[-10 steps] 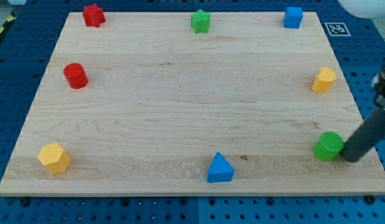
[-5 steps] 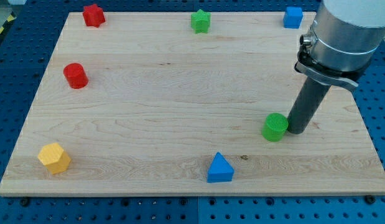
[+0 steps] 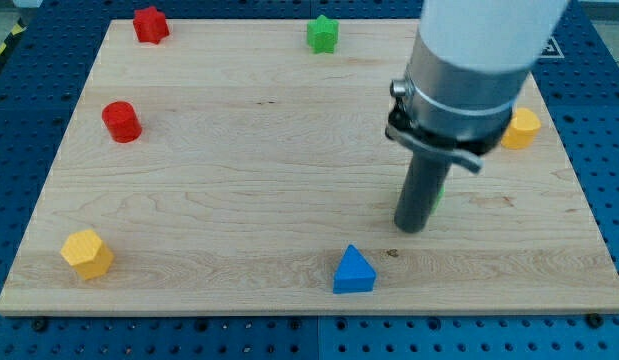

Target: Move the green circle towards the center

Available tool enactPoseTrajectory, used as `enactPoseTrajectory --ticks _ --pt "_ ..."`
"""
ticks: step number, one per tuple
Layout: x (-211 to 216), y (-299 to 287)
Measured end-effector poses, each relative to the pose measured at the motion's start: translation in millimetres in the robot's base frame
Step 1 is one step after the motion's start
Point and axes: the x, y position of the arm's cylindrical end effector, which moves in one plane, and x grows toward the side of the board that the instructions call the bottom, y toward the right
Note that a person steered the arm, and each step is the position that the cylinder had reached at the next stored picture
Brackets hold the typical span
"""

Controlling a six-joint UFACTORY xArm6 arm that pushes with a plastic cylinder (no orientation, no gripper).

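My tip point(image 3: 413, 229) rests on the wooden board point(image 3: 239, 200); it is a bare rod with nothing to grasp. The green circle point(image 3: 440, 192) is almost hidden just behind the rod, a sliver showing at its right. It looks light, rigid and easy to slide; push its far side. Open board lies leftward; the blue triangle point(image 3: 353, 271) sits below-left.

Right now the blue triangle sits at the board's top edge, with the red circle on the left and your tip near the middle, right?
Not quite: the blue triangle sits at the board's bottom edge, as the camera view shows. The red circle is on the left, and my tip is right of the middle.
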Motion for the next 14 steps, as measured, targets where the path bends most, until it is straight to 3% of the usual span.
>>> enactPoseTrajectory --ticks 2,3,5,8,9,12,14 --pt "-11.6 56.1" --pt "-21.8 56.1" --pt "-56.8 0.9" --pt "-74.9 27.6" --pt "-102.0 16.3" --pt "-124.6 -17.8" --pt "-145.1 22.7"
